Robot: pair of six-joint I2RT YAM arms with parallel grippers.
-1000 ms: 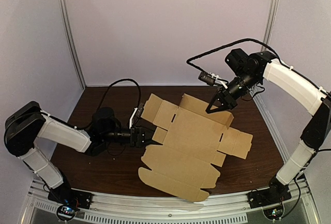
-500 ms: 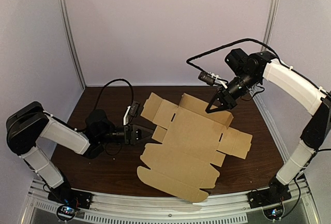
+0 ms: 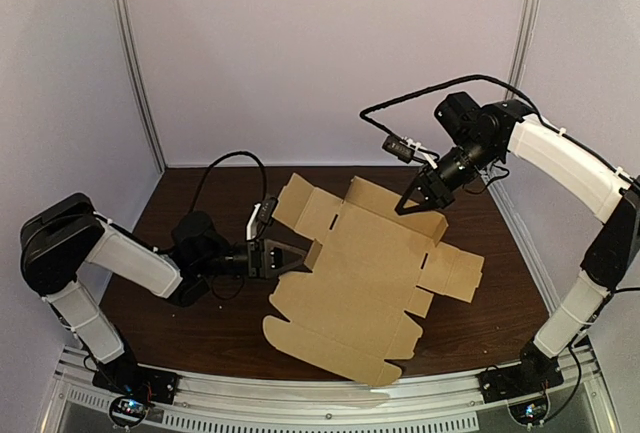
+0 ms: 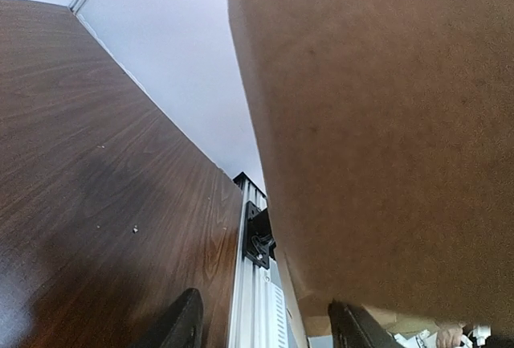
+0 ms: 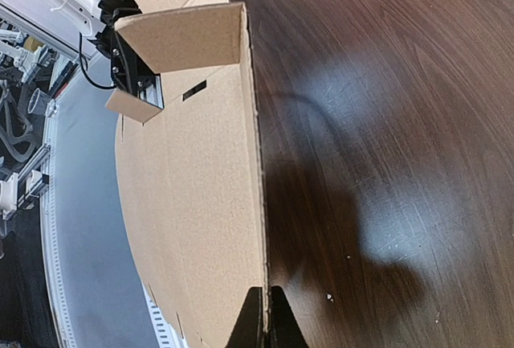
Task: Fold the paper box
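Right claw (image 3: 417,201) clamps the paper box (image 3: 365,273) by its far flap; left claw (image 3: 287,256), fingers apart, at its left edge

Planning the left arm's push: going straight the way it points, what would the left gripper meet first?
Probably the flat brown cardboard box blank: the left gripper, fingers open, points at its left edge, which looms close in the wrist view; depth unclear.

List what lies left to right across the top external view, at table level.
Left arm base → left gripper → box → right arm base. The right gripper sits over the box, so it has no clear place in the order.
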